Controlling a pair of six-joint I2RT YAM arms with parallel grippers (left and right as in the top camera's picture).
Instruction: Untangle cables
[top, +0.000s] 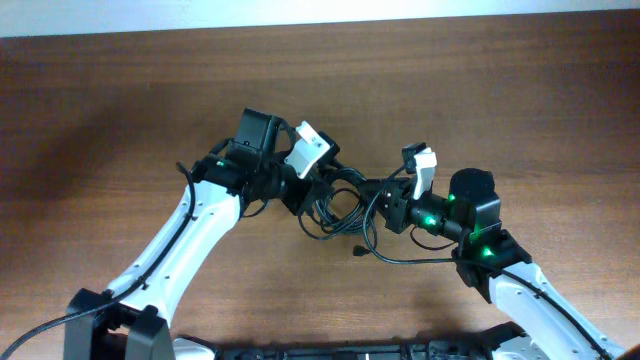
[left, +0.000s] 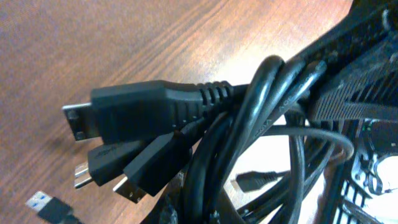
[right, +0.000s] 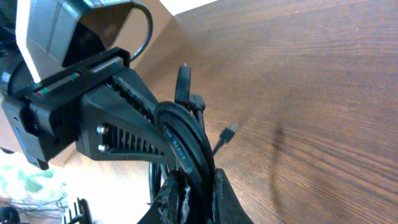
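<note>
Overhead, the left gripper (top: 303, 192) is squeezed tight on the cables (top: 338, 208). The black cables sit in a messy bunch of loops between the two grippers, over the middle of the brown table (top: 120, 100). The right gripper (top: 380, 200) is clamped on the same bunch too.

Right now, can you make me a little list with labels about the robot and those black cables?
table: brown wood
cables: black, tangled in one bunch between the two arms
left tool: shut on the cables
right tool: shut on the cables
plugs: several stick out together in the left wrist view
loose plug: one trails out of the bunch, near the right arm
</note>
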